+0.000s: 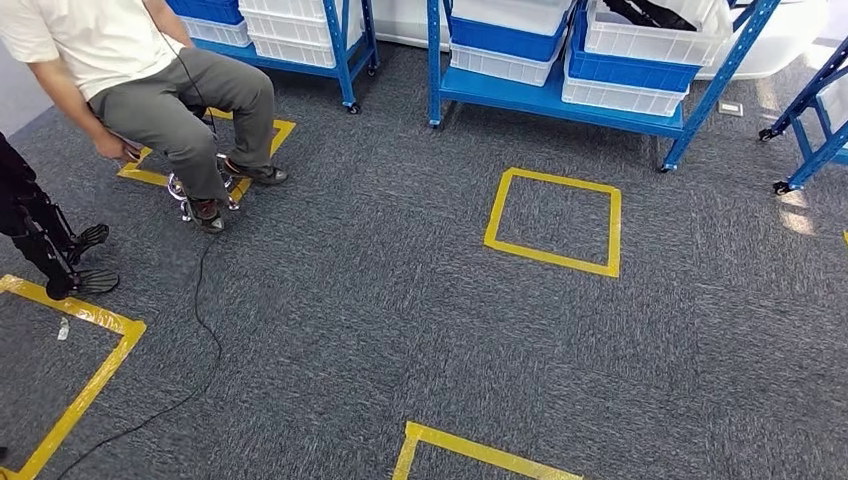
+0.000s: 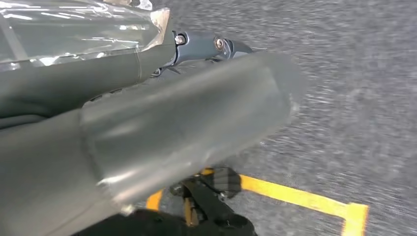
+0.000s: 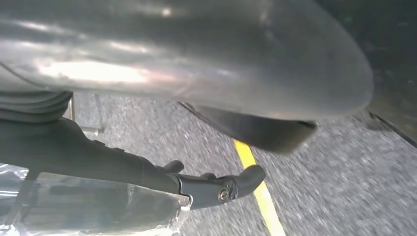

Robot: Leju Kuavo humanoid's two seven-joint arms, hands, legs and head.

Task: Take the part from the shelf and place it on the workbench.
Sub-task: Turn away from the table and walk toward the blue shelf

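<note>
Both wrist views are blurred and crowded by the arms' own grey covers, so the grips are hard to read. Against the dark fingers [image 2: 211, 46] of the left robot hand [image 2: 147, 128], at the upper left of its frame, lies a piece of clear crinkled plastic wrapping [image 2: 74, 34], cut off by the edge. The same kind of wrapping [image 3: 88, 211] sits at the lower left of the right wrist frame, touching the fingers [image 3: 216, 187] of the right robot hand [image 3: 196, 54]. I cannot tell what is inside it or whether this is the part. I also cannot tell whether either robot hand is clamped on it or how far its fingers are spread.

The head view looks down on grey carpet [image 1: 400, 330]. A blue shelf [image 1: 560, 100] on castors runs along the top, carrying white bins [image 1: 640, 40] and blue bins [image 1: 630, 68], all cut off by the top edge. A yellow tape square [image 1: 553, 220] lies on the floor just before it. At the upper left a person [image 1: 170, 90] sits on a wheeled stool [image 1: 200, 195], and a black cable [image 1: 205, 330] trails down from there. A black footed frame [image 1: 50, 245] stands at the left edge.
</note>
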